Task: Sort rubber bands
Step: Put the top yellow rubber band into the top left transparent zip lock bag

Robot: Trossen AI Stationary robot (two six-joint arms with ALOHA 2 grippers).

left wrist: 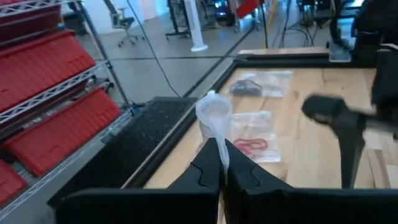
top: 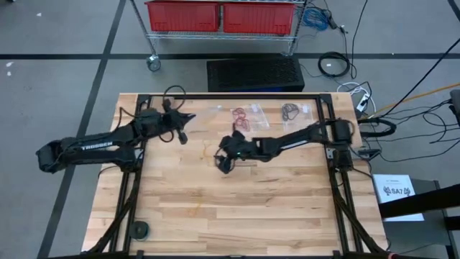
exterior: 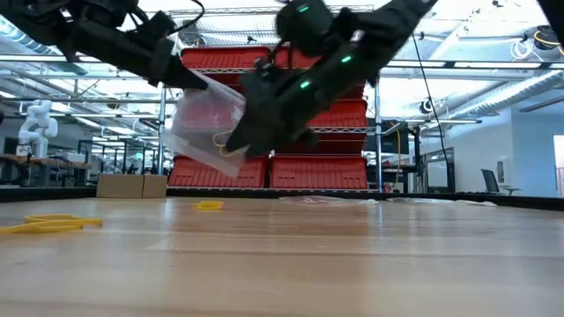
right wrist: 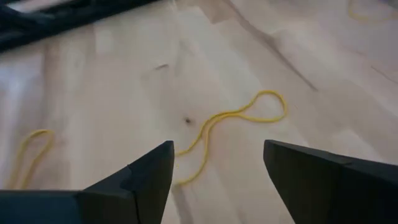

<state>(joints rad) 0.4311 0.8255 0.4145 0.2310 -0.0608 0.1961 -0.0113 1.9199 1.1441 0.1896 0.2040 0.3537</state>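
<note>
The right gripper hung with its two dark fingers spread wide, nothing between them, well above the bare wood near the middle of the table. Directly under that gap lay a yellow rubber band, pulled into a long, narrow, wavy loop whose rounded end pointed away from the fingers; a second yellow band curved nearby. In the high view this gripper sat at the end of the right arm reaching in from the table's right edge. The left gripper had its fingers pressed together on the edge of a clear plastic bag, which stood up bunched above the fingertips; from table height the same bag hung off the table with a yellow band showing inside it. White lettering reading TROSSEN ran along the left arm's forearm. Further yellow bands lay flat on the wood in the low view, another small one farther back. Toward the table's far edge two more clear bags lay flat, one holding red bands and one holding dark bands. Beyond the table stood a wire rack with red bins, and a white sheet with unreadable dark print lay to the right.
</note>
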